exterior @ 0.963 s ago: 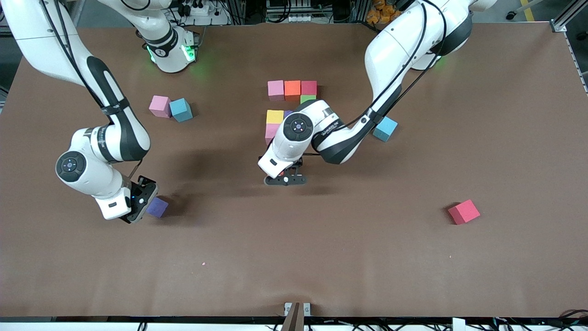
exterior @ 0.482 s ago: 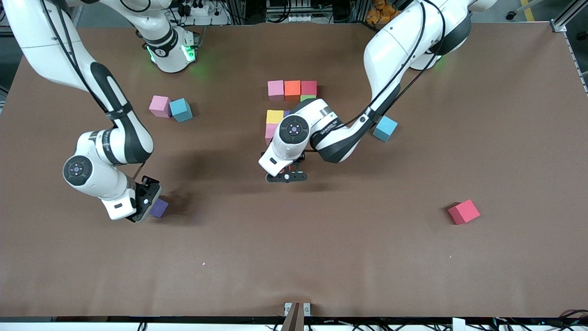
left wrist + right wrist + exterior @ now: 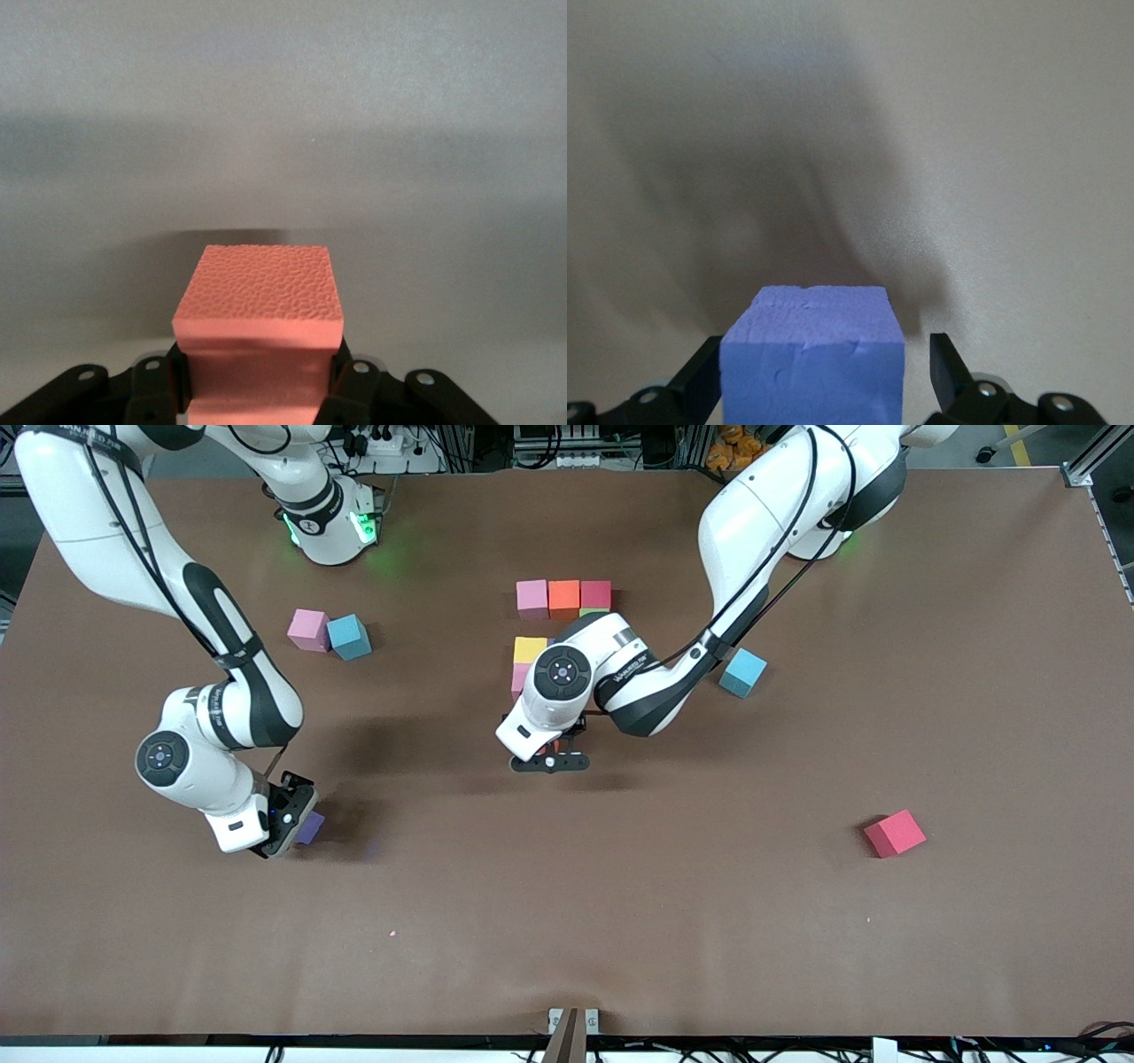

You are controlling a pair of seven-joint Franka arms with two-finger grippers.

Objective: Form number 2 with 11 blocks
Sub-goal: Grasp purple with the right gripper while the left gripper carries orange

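My left gripper [image 3: 549,761] is shut on an orange block [image 3: 257,305], over the table beside the partly built number 2. That figure shows pink [image 3: 532,595], orange [image 3: 563,594] and crimson [image 3: 595,592] blocks in a row, a green sliver [image 3: 592,612], then yellow [image 3: 530,648] and pink [image 3: 517,678]; my left arm hides the rest. My right gripper [image 3: 292,825] is open around a purple block [image 3: 311,829] toward the right arm's end, with the block [image 3: 813,354] between the fingers [image 3: 945,367].
A loose pink block [image 3: 307,629] touches a light-blue cube [image 3: 348,636] near the right arm's base. Another light-blue cube [image 3: 742,671] lies beside my left forearm. A crimson block [image 3: 895,833] sits alone toward the left arm's end.
My right gripper has slid over the purple block and now covers most of it. My left gripper has carried the orange block slightly closer to the built blocks.
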